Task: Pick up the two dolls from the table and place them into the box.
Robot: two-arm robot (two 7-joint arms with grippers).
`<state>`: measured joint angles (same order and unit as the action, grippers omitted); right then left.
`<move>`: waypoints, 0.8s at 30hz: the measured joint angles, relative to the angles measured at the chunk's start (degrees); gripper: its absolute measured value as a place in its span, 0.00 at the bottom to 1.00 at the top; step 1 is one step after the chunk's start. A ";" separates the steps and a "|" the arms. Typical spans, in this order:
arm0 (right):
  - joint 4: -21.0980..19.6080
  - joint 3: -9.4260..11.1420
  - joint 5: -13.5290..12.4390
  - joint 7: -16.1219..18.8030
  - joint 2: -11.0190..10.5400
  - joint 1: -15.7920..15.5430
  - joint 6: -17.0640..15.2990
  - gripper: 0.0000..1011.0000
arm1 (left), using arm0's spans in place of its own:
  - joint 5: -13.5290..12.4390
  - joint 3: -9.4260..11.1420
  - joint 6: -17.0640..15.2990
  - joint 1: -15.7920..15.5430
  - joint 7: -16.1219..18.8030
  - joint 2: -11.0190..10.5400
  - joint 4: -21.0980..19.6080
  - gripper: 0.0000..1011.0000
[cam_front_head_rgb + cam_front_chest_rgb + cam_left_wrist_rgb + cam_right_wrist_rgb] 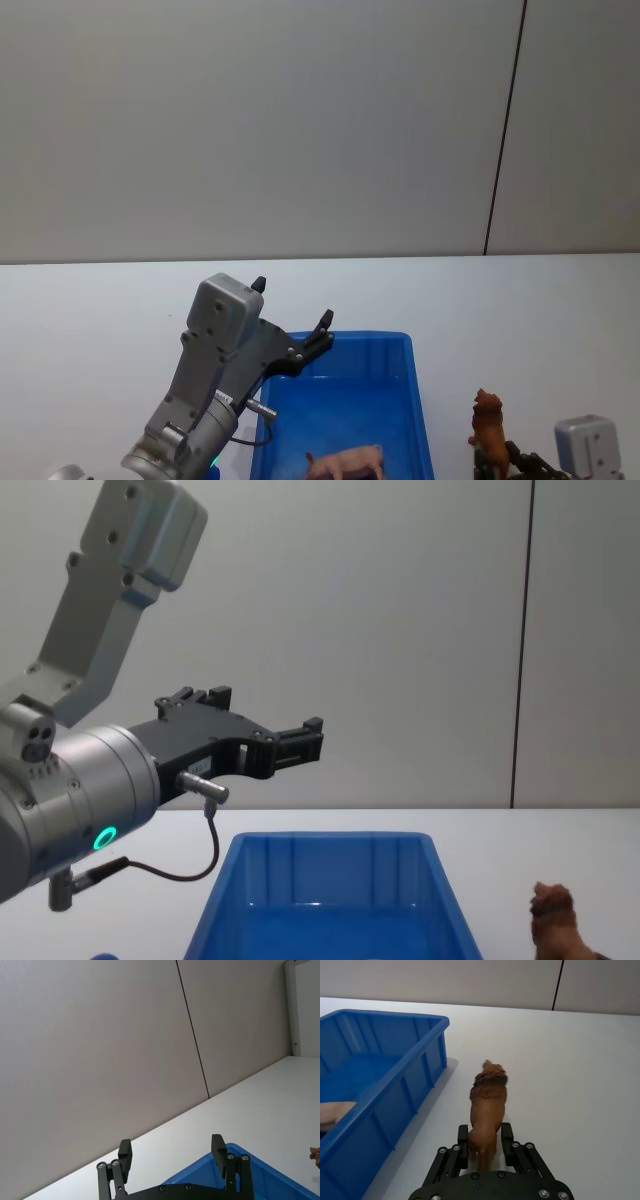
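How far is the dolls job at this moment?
Done: a pink animal figurine lies inside the bright blue plastic bin. Under way: the right gripper is closing on the brown animal figurine, outside the bin. Left: moving it in. The left gripper hangs open above the bin.

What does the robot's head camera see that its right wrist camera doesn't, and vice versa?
Head view: the left claw, open, raised above the left of the blue box. Right wrist view: up close, the right claw closing on the brown animal's hindquarters. Both: the box, a pink figurine inside it, the brown animal at its right, the white table.
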<state>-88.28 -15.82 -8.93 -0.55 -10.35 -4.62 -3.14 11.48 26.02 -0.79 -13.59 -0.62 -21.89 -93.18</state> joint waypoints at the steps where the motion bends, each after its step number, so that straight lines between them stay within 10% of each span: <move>1: -0.24 0.03 0.09 -0.07 -0.05 -0.13 0.16 0.37 | 0.00 0.00 0.00 0.00 0.00 0.00 0.00 0.99; 24: -6.96 0.71 2.06 4.43 -1.36 -0.70 7.22 0.29 | 0.00 0.00 0.00 0.00 0.00 0.00 0.00 0.99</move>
<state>-95.23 -15.11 -6.87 3.89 -11.71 -5.32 4.08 11.48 26.02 -0.79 -13.59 -0.63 -21.89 -93.18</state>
